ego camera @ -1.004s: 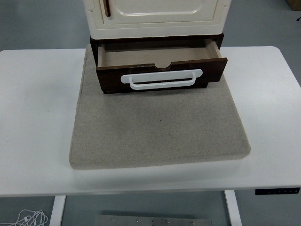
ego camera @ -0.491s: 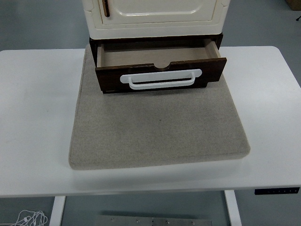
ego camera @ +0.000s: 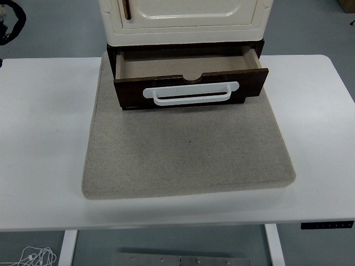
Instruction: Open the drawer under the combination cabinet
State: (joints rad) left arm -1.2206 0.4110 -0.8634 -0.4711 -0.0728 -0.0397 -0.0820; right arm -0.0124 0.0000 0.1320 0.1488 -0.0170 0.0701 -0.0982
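Observation:
The cream combination cabinet (ego camera: 186,22) stands at the back of the table, cut off by the picture's top. Under it the dark brown drawer (ego camera: 188,72) is pulled out toward me, and its bare light-brown inside shows. A white bar handle (ego camera: 190,93) runs across the drawer front. The cabinet rests on a beige felt mat (ego camera: 186,149). Neither of my hands shows over the table.
The white table (ego camera: 39,138) extends to both sides of the mat. A black curved shape (ego camera: 11,22) pokes in at the upper left corner, beyond the table; I cannot tell what it is. A control panel (ego camera: 327,224) sits on the table's front edge at the right.
The black curved shape has appeared at the upper left corner. The view shifted very slightly; the drawer stays open as before.

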